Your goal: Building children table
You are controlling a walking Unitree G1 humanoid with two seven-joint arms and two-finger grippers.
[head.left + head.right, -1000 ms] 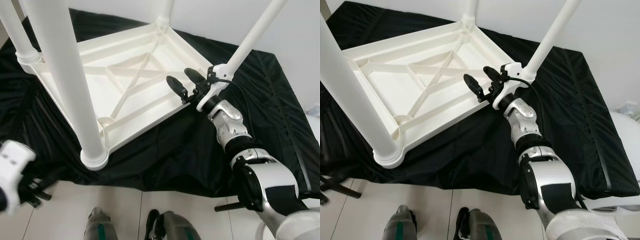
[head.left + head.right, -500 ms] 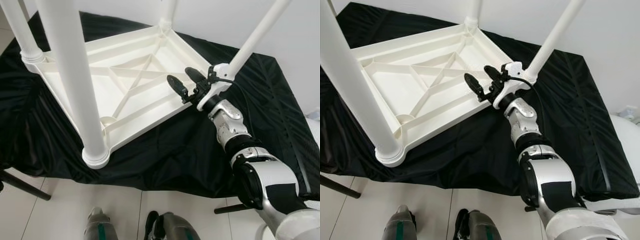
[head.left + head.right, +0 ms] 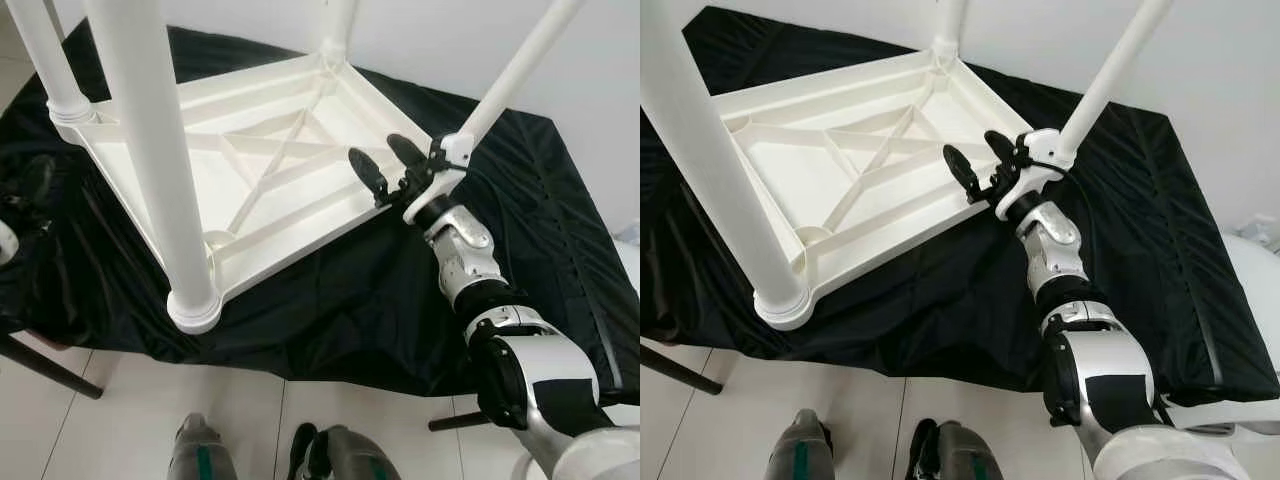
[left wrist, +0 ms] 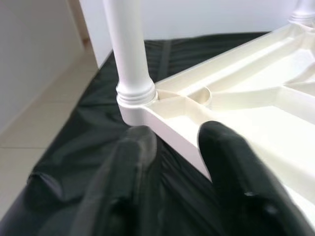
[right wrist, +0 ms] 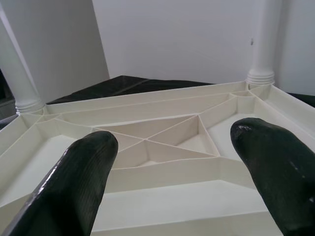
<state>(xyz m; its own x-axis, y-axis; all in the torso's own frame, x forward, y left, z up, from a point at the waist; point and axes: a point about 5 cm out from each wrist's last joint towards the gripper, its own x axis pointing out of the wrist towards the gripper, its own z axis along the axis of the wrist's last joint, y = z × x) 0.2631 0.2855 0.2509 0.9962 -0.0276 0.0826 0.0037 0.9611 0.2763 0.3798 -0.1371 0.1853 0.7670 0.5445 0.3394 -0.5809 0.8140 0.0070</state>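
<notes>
Table [image 3: 270, 170] lies upside down; your right gripper [image 3: 388, 166], fingers wide and empty, could nudge its right rim and shift it

Table [image 3: 270, 165] lay upside down on cloth [image 3: 340, 300], legs up. Right gripper [image 3: 978, 160] hovered over its right edge, fingers apart, beside right leg [image 3: 1110, 75]. Left gripper [image 4: 177, 147] sat near left corner leg [image 4: 129, 54], fingers apart.

Upside-down white kids' table [image 3: 855, 165] sits on a black cloth [image 3: 1120, 230] mid-frame; right gripper [image 3: 985, 165] hovers fingers spread at its right corner.
</notes>
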